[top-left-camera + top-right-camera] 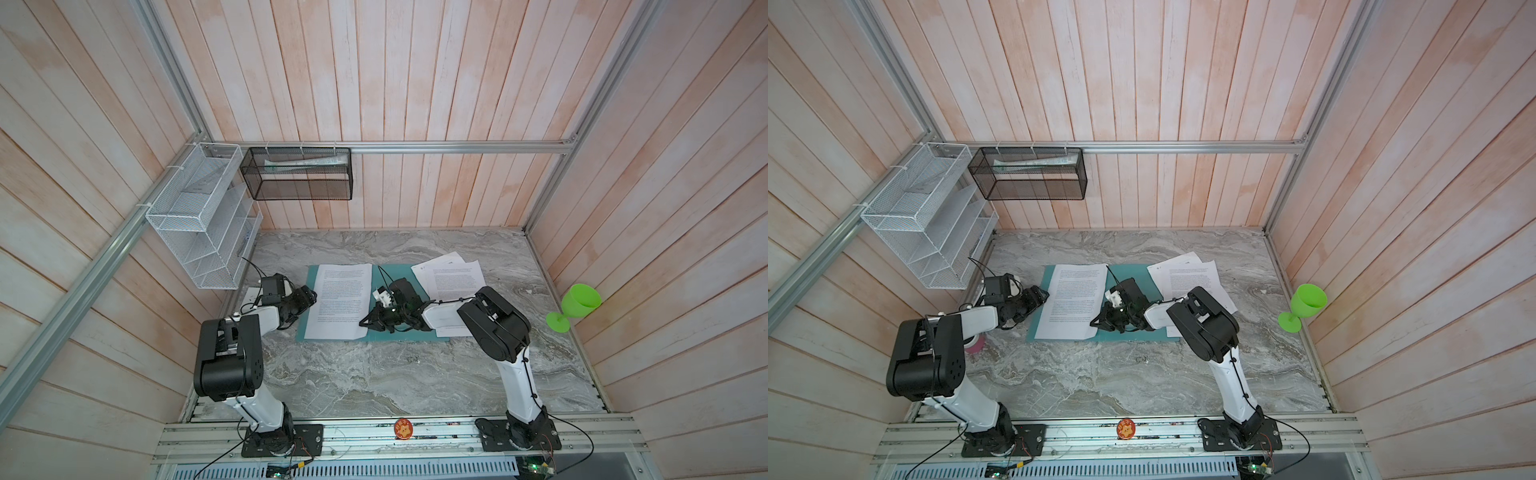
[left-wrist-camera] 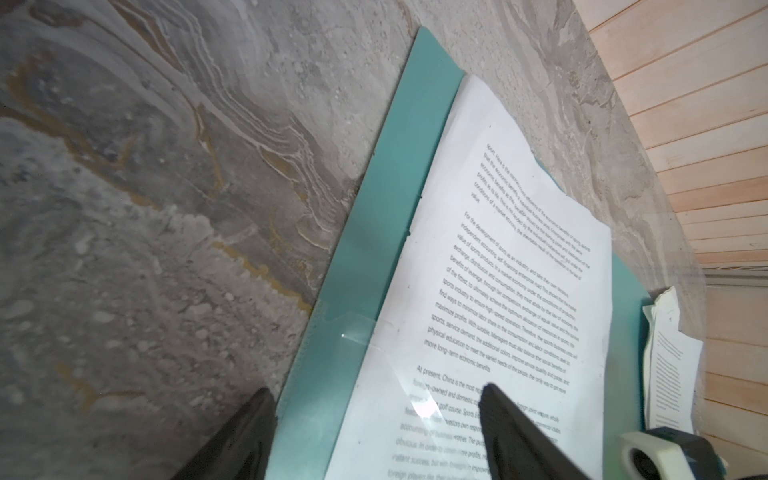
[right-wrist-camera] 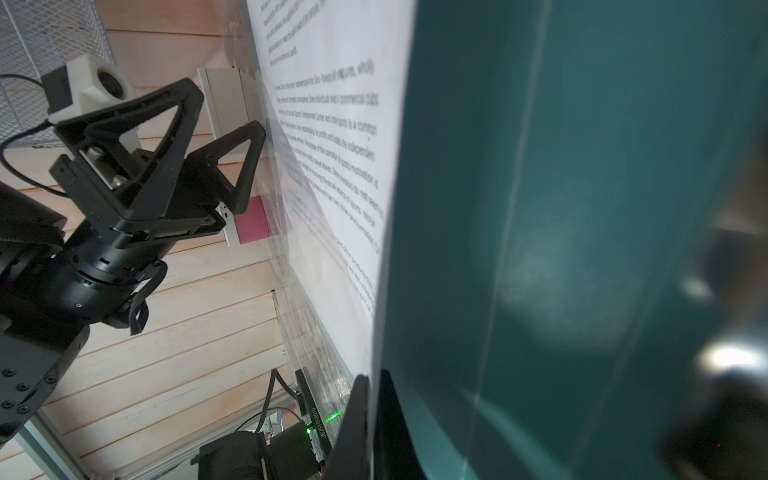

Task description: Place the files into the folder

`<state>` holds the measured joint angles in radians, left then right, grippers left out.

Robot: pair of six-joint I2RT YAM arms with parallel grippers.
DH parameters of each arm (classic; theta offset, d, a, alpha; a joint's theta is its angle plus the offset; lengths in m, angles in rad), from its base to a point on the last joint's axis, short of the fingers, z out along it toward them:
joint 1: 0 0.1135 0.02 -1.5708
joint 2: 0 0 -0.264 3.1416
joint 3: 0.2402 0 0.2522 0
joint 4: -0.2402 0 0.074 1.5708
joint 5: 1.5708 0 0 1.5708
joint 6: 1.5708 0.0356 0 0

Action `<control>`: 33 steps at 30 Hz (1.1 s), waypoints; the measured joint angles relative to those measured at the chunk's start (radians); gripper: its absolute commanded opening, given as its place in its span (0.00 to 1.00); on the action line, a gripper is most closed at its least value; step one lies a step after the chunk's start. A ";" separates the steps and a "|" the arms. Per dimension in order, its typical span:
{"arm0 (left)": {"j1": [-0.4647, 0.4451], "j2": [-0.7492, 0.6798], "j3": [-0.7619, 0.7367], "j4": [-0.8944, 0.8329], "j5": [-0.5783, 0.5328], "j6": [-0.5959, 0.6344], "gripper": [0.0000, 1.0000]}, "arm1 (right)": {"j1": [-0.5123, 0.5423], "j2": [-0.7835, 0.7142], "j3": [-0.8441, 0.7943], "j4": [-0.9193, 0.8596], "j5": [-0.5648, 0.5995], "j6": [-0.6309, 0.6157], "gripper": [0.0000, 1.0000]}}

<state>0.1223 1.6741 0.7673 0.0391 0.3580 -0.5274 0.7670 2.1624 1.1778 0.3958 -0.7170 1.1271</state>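
Observation:
The teal folder (image 1: 401, 272) (image 1: 1133, 272) lies open and flat on the marble table in both top views. One printed file sheet (image 1: 338, 299) (image 1: 1075, 299) (image 2: 498, 270) lies on its left half, with a corner under a clear pocket. My right gripper (image 1: 363, 322) (image 1: 1094, 322) (image 3: 372, 378) is shut on that sheet's near right edge. My left gripper (image 1: 308, 298) (image 1: 1040, 297) (image 2: 376, 390) (image 3: 224, 108) stands open at the folder's left edge, one finger over the table and one over the sheet. More files (image 1: 453, 276) (image 1: 1187, 276) lie fanned to the right of the folder, partly under my right arm.
A white wire-mesh rack (image 1: 199, 232) and a black mesh basket (image 1: 297, 174) hang on the back left walls. A green plastic goblet (image 1: 575, 305) stands by the right wall. A small pink thing (image 1: 976, 345) shows beside my left arm.

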 measured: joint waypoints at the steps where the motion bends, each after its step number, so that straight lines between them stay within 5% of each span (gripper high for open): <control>1: 0.000 0.000 0.000 0.000 0.000 0.000 0.79 | 0.003 0.003 0.005 0.004 0.000 0.004 0.00; 33: 0.000 0.000 0.000 0.000 0.000 0.000 0.79 | -0.039 0.048 0.048 0.114 0.040 0.075 0.00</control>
<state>0.1223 1.6741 0.7673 0.0395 0.3580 -0.5278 0.7284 2.2108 1.2263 0.5102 -0.6765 1.2022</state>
